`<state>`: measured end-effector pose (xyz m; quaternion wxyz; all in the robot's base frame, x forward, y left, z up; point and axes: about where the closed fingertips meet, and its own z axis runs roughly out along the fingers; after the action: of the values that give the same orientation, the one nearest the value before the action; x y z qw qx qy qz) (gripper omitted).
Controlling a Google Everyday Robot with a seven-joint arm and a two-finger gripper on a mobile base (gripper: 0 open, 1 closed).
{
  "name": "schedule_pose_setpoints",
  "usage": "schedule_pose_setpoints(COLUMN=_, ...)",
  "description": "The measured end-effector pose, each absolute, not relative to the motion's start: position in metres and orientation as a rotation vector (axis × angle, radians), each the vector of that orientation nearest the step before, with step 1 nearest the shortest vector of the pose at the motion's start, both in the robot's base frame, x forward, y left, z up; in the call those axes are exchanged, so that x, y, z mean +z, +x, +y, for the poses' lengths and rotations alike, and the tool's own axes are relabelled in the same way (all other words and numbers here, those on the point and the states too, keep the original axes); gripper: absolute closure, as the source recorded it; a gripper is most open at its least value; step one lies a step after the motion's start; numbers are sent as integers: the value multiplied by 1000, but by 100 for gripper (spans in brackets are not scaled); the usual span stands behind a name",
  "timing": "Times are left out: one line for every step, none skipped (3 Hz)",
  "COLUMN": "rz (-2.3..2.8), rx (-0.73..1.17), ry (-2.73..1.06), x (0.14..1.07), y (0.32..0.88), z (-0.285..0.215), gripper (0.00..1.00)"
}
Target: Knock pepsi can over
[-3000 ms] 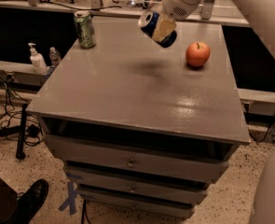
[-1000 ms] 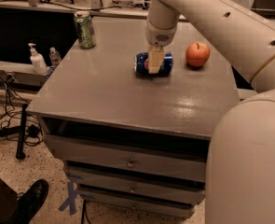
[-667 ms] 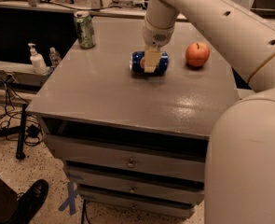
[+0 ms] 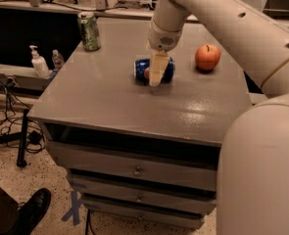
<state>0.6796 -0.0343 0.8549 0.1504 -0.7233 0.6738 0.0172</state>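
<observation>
Lying on its side toward the far edge of the table [image 4: 109, 102], the pepsi can [image 4: 141, 70] sits beneath the gripper [image 4: 155, 77], which reaches down across its front. The grip is open, not clenched.

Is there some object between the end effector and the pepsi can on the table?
Nothing visible does. The end effector is right at the pepsi can, which lies on its side on the table. The apple sits apart to the can's right in the picture, and the green can stands far off at the back left corner.
</observation>
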Motion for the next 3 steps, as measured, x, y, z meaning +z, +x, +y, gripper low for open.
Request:
schedule_pose_setpoints(rz=1937, rx=99, ry=-2050, x=852, y=674, z=-34, gripper=0)
schedule_pose_setpoints(rz=1938, rx=101, ry=-2046, x=852, y=674, z=-35, gripper=0)
schedule_pose_setpoints(rz=1925, rx=85, ry=-2007, x=863, y=673, z=-40, gripper=0)
